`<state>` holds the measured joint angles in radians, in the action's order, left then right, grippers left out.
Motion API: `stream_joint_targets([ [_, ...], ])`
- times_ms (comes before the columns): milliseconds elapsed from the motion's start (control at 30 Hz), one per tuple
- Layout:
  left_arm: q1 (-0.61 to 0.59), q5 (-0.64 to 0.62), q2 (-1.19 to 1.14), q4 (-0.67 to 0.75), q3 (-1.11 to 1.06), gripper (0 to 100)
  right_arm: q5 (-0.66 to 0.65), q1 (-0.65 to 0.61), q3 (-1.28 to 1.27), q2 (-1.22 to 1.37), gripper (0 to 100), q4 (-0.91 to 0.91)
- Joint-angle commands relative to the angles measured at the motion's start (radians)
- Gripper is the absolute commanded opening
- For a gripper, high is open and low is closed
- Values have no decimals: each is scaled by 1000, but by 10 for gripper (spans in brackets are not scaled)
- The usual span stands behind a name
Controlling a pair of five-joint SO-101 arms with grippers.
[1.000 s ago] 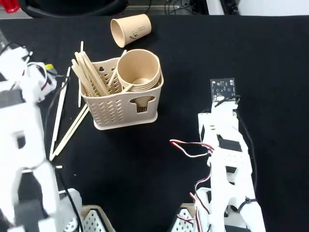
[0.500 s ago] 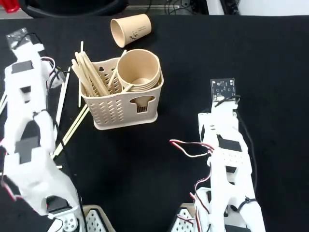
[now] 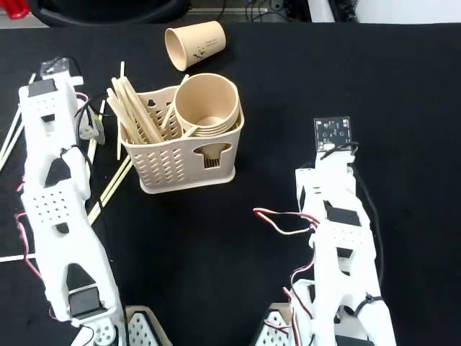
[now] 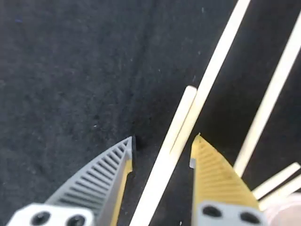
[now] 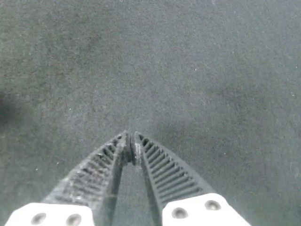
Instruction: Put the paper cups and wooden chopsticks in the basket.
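A beige basket (image 3: 184, 162) stands at the table's middle left, holding a bundle of wooden chopsticks (image 3: 133, 108) and nested paper cups (image 3: 207, 104). One paper cup (image 3: 194, 43) lies on its side behind the basket. Loose chopsticks (image 3: 108, 189) lie on the black cloth left of the basket, and another pair (image 3: 10, 138) lies near the left edge. My left arm (image 3: 47, 122) stretches over them. My left gripper (image 4: 164, 138) is open low over the cloth, with two chopsticks (image 4: 188, 120) between its fingers. My right gripper (image 5: 130, 141) is shut on nothing above bare cloth.
My right arm (image 3: 335, 216) lies along the table's right side, far from the basket. Further chopsticks (image 4: 270, 103) lie beside the yellow finger (image 4: 211, 174). A red object (image 3: 14, 7) sits at the far left corner.
My left arm has come down towards the cloth and now lies stretched over the loose chopsticks. The right arm has not moved.
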<state>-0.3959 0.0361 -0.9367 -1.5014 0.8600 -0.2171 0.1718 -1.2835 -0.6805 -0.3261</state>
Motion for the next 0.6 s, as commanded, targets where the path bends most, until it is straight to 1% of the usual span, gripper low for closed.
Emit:
stream_joint_targets([
  [0, 5, 52, -115, -107, 171, 187, -8, -9, 5, -31, 13, 20],
  [67, -2, 86, -169, -135, 223, 114, -8, -9, 5, -31, 13, 20],
  [133, -5, 92, -203, -178, 297, 23, -8, -9, 5, -31, 13, 20],
  [200, -5, 92, -222, -236, 383, 41, -8, -9, 5, -31, 13, 20],
  [233, -5, 92, -229, -258, 421, 29, -8, -9, 5, -31, 13, 20],
  [367, -13, 91, -206, -261, 486, 28, -8, -9, 5, -31, 13, 20],
  [467, -12, 91, -137, -261, 458, 28, -8, -11, 5, -31, 13, 20],
  [567, 1, 87, -25, -262, 366, 28, -8, -14, 5, -31, 13, 20],
])
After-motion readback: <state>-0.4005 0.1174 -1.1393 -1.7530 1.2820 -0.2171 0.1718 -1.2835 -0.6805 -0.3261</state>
